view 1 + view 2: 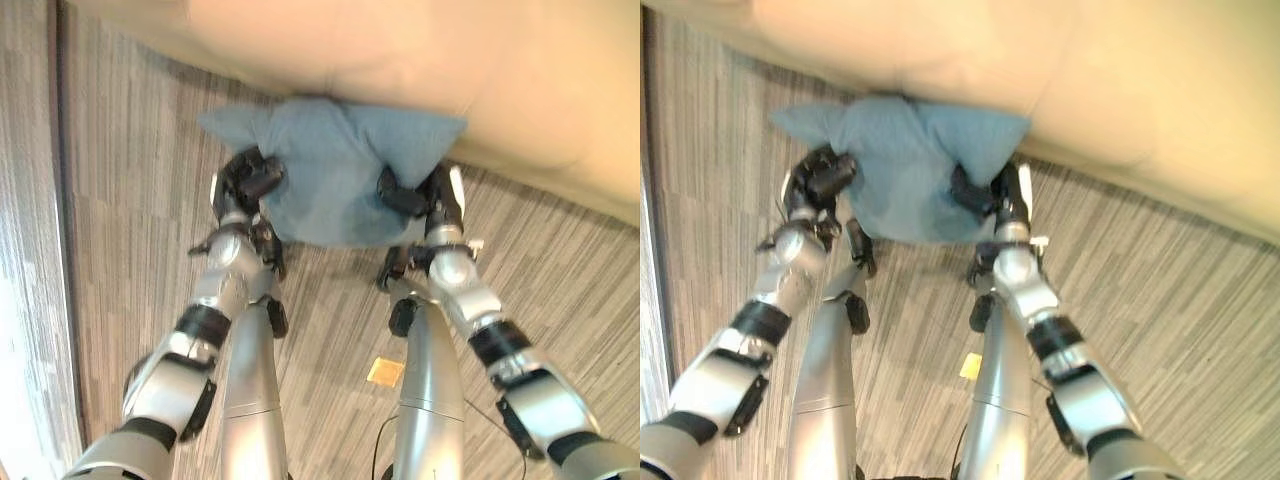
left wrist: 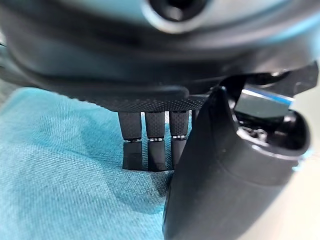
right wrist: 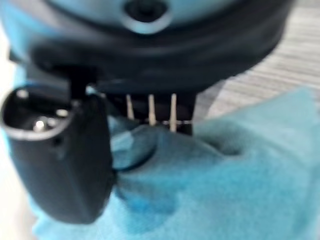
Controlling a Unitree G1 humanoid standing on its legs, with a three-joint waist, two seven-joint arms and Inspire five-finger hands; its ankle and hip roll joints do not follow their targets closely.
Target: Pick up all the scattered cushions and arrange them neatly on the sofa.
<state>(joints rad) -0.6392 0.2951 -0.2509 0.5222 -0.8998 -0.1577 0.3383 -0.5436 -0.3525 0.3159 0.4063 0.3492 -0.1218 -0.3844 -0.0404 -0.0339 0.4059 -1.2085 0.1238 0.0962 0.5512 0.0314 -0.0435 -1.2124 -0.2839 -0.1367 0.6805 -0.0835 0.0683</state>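
Nearest, at 6 o'clock on the striped floor [image 1: 330,330]: a small yellow tag [image 1: 385,372], print too small to read. Further out, both arms stretched forward. Left hand [image 1: 250,180] at 10 o'clock, fingers [image 2: 150,142] and thumb curled, pinching the cushion's left edge. Right hand [image 1: 415,195] at 2 o'clock, thumb and fingers [image 3: 150,112] clamped into the cloth on the right edge. Blue cushion [image 1: 335,175] held between the two hands, above the floor, its far edge touching the front of the cream sofa [image 1: 450,70] at 12 o'clock.
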